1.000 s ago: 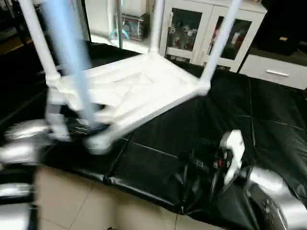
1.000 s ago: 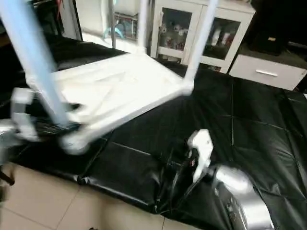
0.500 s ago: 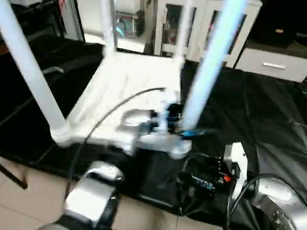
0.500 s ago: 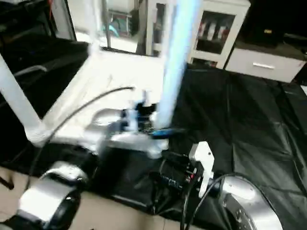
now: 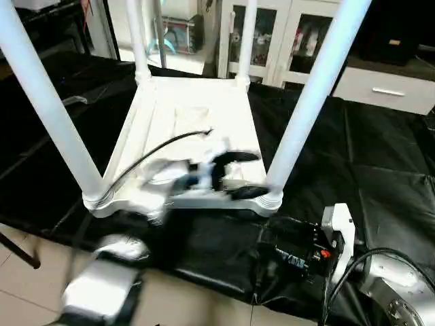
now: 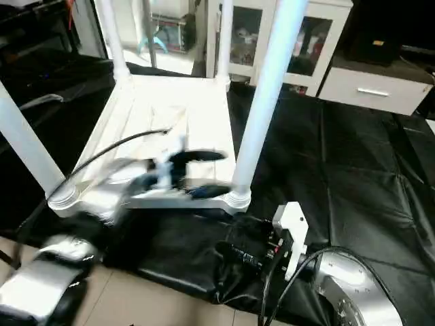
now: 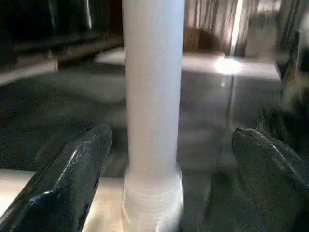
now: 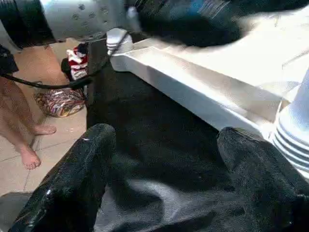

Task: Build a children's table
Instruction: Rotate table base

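Note:
The children's table lies upside down on the black mat (image 5: 380, 156), its white tabletop (image 5: 194, 112) showing the ribbed underside. Four white legs stand up from the corner sockets; the near right leg (image 5: 312, 95) is the closest. My left gripper (image 5: 257, 174) reaches across the tabletop's near edge and is open. In the left wrist view that leg (image 7: 153, 96) stands between its black fingers (image 7: 67, 179), apart from both. My right gripper (image 8: 165, 135) is open low over the mat, facing the tabletop's near edge (image 8: 193, 87), with nothing in it.
The mat's front edge drops to a tiled floor (image 5: 41, 272). A white glass-door cabinet (image 5: 272, 34) and a white drawer unit (image 5: 387, 92) stand behind. A person's bare feet (image 8: 24, 145) and a colourful bundle (image 8: 60, 99) are on the floor beside the mat.
The table was tilted and blurred a second ago and now rests flat with its legs up. My left arm has swung in across the near edge to the near right leg. The right gripper has barely moved.

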